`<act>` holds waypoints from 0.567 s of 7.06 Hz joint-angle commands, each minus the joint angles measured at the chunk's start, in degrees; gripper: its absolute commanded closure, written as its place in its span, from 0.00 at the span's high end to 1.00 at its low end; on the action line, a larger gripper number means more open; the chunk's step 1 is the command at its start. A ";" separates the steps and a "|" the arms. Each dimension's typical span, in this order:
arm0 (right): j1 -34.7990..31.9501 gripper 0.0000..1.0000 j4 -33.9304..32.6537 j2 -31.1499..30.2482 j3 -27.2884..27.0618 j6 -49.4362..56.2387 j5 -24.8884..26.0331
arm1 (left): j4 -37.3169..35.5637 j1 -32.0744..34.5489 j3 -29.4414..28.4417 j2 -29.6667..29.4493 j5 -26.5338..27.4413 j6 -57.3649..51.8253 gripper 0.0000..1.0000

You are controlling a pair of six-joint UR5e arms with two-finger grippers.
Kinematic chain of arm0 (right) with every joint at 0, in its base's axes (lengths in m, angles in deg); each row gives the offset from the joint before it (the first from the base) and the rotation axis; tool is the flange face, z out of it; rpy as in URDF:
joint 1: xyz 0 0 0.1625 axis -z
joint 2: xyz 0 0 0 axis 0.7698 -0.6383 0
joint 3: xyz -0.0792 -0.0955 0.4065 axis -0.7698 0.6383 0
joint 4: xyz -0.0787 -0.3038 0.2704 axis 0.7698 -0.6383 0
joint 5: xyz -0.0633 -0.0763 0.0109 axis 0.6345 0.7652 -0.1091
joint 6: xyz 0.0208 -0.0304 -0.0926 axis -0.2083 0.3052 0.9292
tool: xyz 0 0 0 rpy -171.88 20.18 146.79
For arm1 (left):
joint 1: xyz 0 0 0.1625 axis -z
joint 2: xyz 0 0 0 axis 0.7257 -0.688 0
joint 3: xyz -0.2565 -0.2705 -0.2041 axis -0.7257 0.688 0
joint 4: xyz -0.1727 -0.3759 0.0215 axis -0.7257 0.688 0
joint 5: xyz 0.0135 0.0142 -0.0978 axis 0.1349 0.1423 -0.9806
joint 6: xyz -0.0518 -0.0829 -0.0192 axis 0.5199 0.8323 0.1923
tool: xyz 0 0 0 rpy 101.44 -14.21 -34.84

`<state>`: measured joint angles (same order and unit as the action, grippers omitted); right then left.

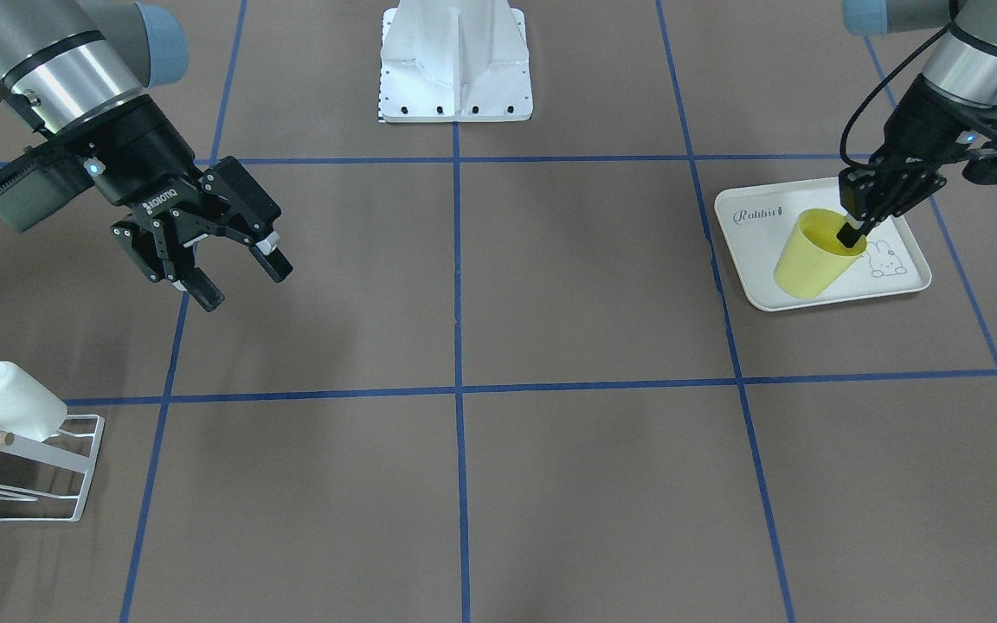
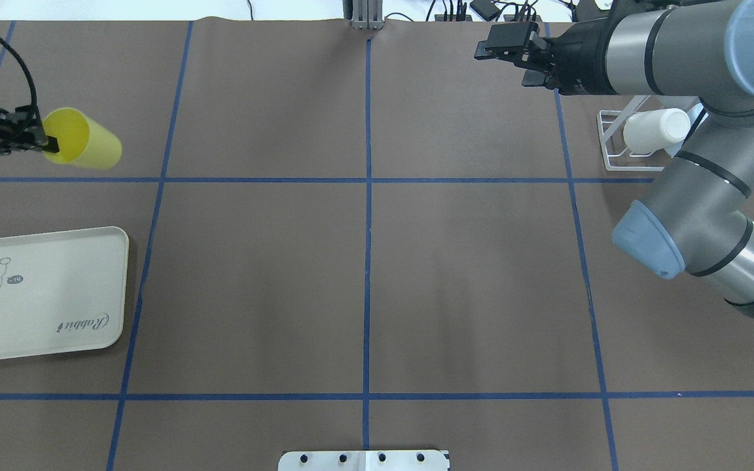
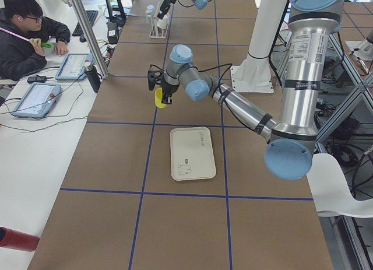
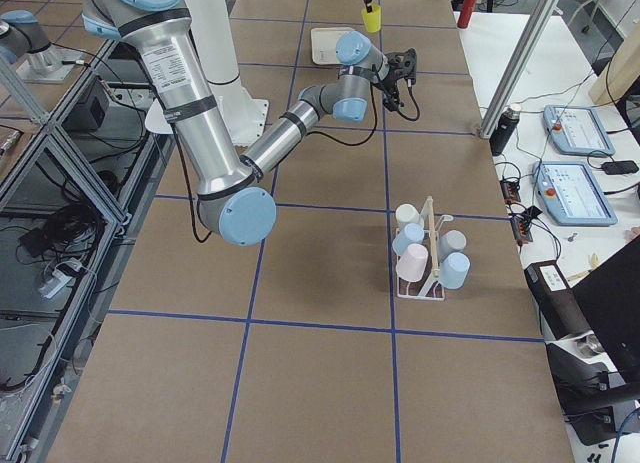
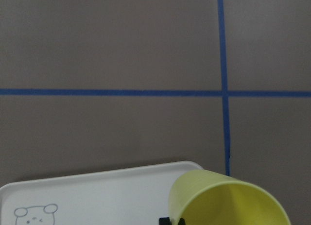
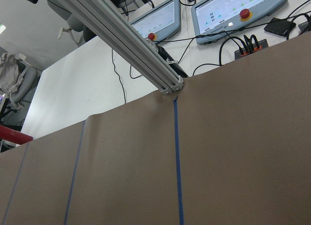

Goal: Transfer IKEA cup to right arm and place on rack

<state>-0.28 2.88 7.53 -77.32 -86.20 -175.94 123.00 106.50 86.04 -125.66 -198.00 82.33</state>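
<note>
Handover is the step in hand, by my reading. Nearest the robot, the rabbit tray (image 2: 43, 320) lies on the counter (image 2: 468, 281). Beyond it the left tool (image 1: 855, 227) pinches the yellow cup (image 2: 86, 140) by its rim, one finger inside, holding it tilted in the air. It should bring the cup toward the centre, wall presented outward. Farther off the right tool (image 1: 241, 281) hangs with fingers spread, well apart from the cup. The rack (image 1: 48, 456) bears a white cup (image 1: 12, 400), so a free prong is needed.

Yellow cup (image 1: 810, 264), cream rabbit-print tray (image 1: 745, 260), white rack (image 1: 48, 453), brown table (image 1: 594, 285) with blue tape grid (image 1: 457, 389)
</note>
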 commanded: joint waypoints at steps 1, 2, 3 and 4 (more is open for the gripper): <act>1.30 0.99 6.71 0.55 0.77 -8.68 0.66 | 6.02 -0.03 -1.59 -5.07 0.09 14.95 0.00; 3.40 0.99 9.00 1.86 0.86 -12.98 4.32 | 17.99 -0.20 -4.82 -5.08 0.09 23.62 0.00; 6.55 0.99 9.72 3.44 0.86 -16.24 10.27 | 29.25 -0.29 -8.95 -5.17 0.09 31.36 0.00; 8.76 0.99 9.72 5.45 0.86 -19.24 14.07 | 38.67 -0.38 -12.38 -5.35 0.26 38.40 0.00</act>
<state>5.58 11.98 10.81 -76.49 -101.51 -166.97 149.77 106.23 77.87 -130.76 -197.87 111.89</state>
